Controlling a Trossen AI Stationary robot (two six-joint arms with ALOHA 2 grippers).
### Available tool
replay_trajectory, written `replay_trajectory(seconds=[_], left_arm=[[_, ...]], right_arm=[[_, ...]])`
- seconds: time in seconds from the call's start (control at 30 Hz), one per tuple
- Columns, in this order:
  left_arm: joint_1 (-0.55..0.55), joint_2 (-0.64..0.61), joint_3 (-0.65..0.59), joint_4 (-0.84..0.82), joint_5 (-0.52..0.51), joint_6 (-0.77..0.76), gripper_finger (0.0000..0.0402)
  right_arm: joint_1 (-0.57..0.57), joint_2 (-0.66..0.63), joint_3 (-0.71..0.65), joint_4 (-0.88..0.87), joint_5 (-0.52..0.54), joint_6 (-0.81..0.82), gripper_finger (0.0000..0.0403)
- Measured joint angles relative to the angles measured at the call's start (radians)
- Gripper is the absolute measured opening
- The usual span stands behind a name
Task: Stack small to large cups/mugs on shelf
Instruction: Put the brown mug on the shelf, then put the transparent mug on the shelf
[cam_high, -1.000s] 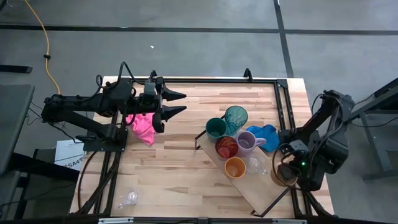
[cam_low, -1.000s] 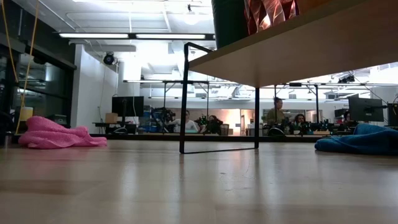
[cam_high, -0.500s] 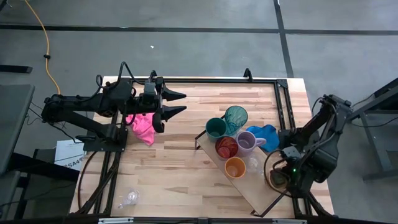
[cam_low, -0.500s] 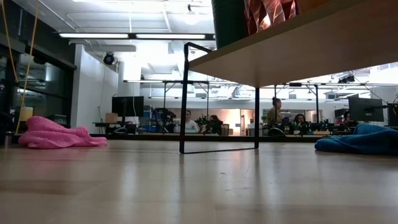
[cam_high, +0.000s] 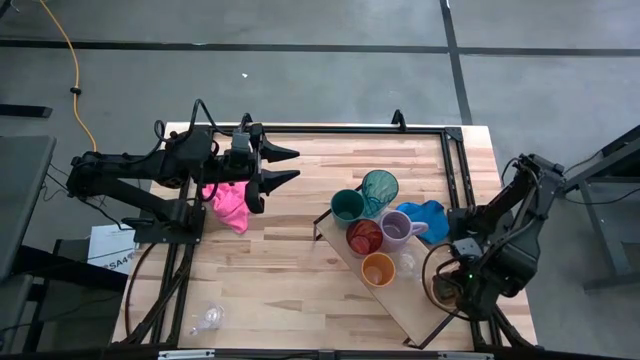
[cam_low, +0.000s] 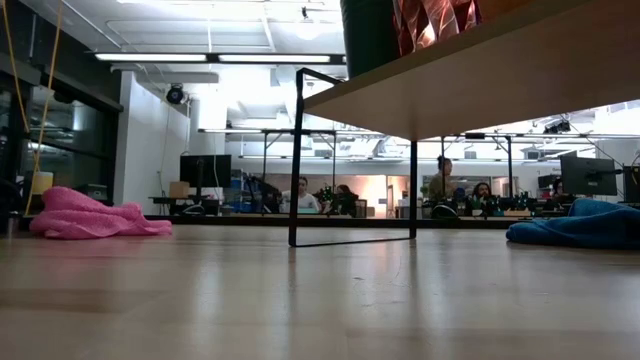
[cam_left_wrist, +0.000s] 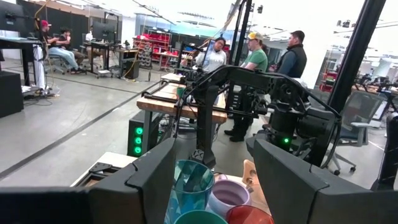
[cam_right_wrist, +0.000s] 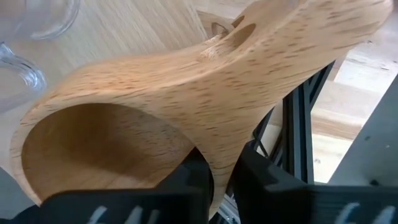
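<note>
The light-wood shelf (cam_high: 420, 295) with its black frame lies slantwise on the table's right half. On it stand a green cup (cam_high: 346, 206), a teal tumbler (cam_high: 380, 187), a purple mug (cam_high: 397, 226), a red-orange cup (cam_high: 364, 238), an orange cup (cam_high: 378, 269) and a clear glass (cam_high: 411, 262). Another clear glass (cam_high: 207, 319) lies near the table's near left corner. My right gripper (cam_high: 452, 287) is shut on a tan wooden mug (cam_high: 443, 288) by the shelf's near right end. My left gripper (cam_high: 290, 165) hangs open over the far left, pointing toward the cups. My right gripper holds the tan mug by its wall at the rim (cam_right_wrist: 214, 163), near the handle (cam_right_wrist: 249, 34). One finger (cam_right_wrist: 186, 180) is inside the hollow and the other finger (cam_right_wrist: 264, 180) outside. The mug's mouth faces sideways in the wrist view; whether it is lifted clear I cannot tell.
A pink cloth (cam_high: 228, 203) lies under the left arm and a blue cloth (cam_high: 430, 214) beside the purple mug. Black frame rails (cam_high: 455, 170) run along the table's far and right edges. Bare wood (cam_high: 290, 270) lies between the shelf and the near left glass. People stand beyond the table.
My right gripper with the tan mug has shifted a little toward the table's near edge and left, closer to the shelf's near end, and the arm has swung with it. The left arm and the cups on the shelf have kept still.
</note>
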Motion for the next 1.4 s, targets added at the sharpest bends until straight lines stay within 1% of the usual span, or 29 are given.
replay_trajectory(seconds=[0.23, 0.7, 0.83, 1.0, 1.13, 1.27, 1.33, 1.4], left_arm=[[0.000, 0.000, 0.000, 0.000, 0.000, 0.000, 0.0205], [0.000, 0.000, 0.000, 0.000, 0.000, 0.000, 0.0205], [0.000, 0.000, 0.000, 0.000, 0.000, 0.000, 0.0205], [0.000, 0.000, 0.000, 0.000, 0.000, 0.000, 0.0205], [0.000, 0.000, 0.000, 0.000, 0.000, 0.000, 0.0205], [0.000, 0.000, 0.000, 0.000, 0.000, 0.000, 0.0205], [0.000, 0.000, 0.000, 0.000, 0.000, -0.003, 0.0205], [0.000, 0.000, 0.000, 0.000, 0.001, -0.024, 0.0205]], right_arm=[[-0.007, 0.000, 0.000, 0.004, 0.001, -0.016, 0.0074], [-0.006, -0.012, 0.001, 0.005, 0.008, -0.009, 0.0148], [-0.006, -0.046, 0.003, 0.005, 0.017, -0.041, 0.0164], [-0.006, -0.123, 0.003, 0.013, 0.037, -0.102, 0.0169], [-0.006, -0.196, 0.003, 0.100, 0.074, -0.240, 0.0169], [-0.006, -0.258, 0.003, 0.311, 0.142, -0.439, 0.0169], [-0.006, -0.276, 0.003, 0.419, 0.227, -0.557, 0.0169], [-0.016, -0.281, 0.003, 0.494, 0.351, -0.684, 0.0169]])
